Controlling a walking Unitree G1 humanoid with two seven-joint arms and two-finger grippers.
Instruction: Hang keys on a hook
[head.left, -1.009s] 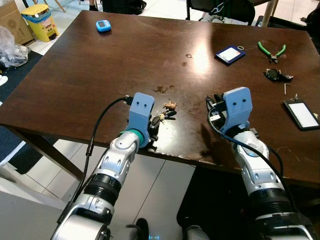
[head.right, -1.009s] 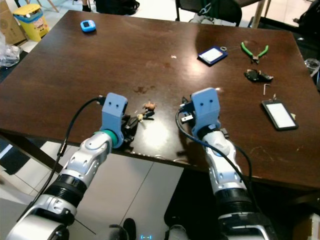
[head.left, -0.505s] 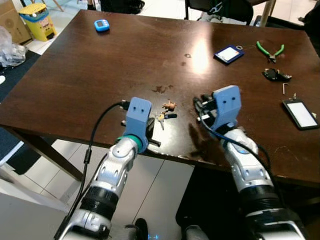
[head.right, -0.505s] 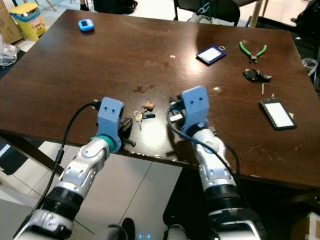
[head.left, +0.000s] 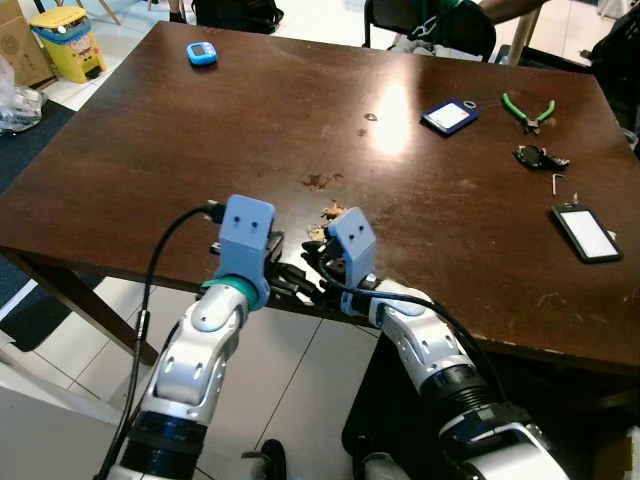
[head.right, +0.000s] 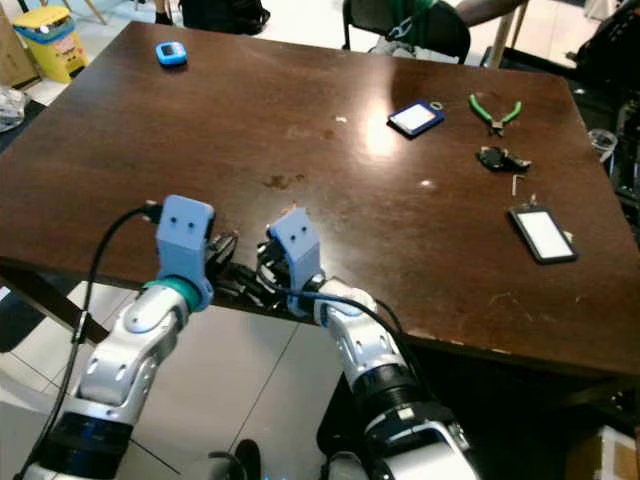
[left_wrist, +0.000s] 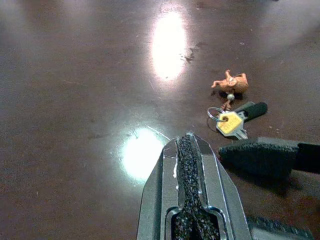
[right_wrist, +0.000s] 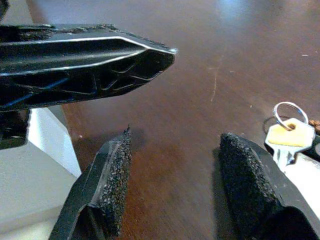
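Dark brown wooden bench, glossy, with light glare patches and a small stain near the middle; pale tiled floor beneath its near edge. One set of keys: a yellow-headed key and a black-headed key on a ring, with a small orange animal charm attached, lying flat on the bench close to the near edge, largely hidden in the head views behind the two blue wrist housings. Left claw: clenched, pads pressed together, empty, low over the bench just short of the keys. Right claw: released, its two foam-padded fingers spread apart, empty, resting low at the bench edge with the yellow key just beside one finger (contact cannot be made out). The two claws sit close together, the left one a little higher than the right. Other items, spread over the far and right sides: one blue card holder, one pair of green-handled pliers, one black fob-like object (detail too small to tell), one small hex key, one black card holder, one small blue gadget. One yellow bin on the floor beside a cardboard box.
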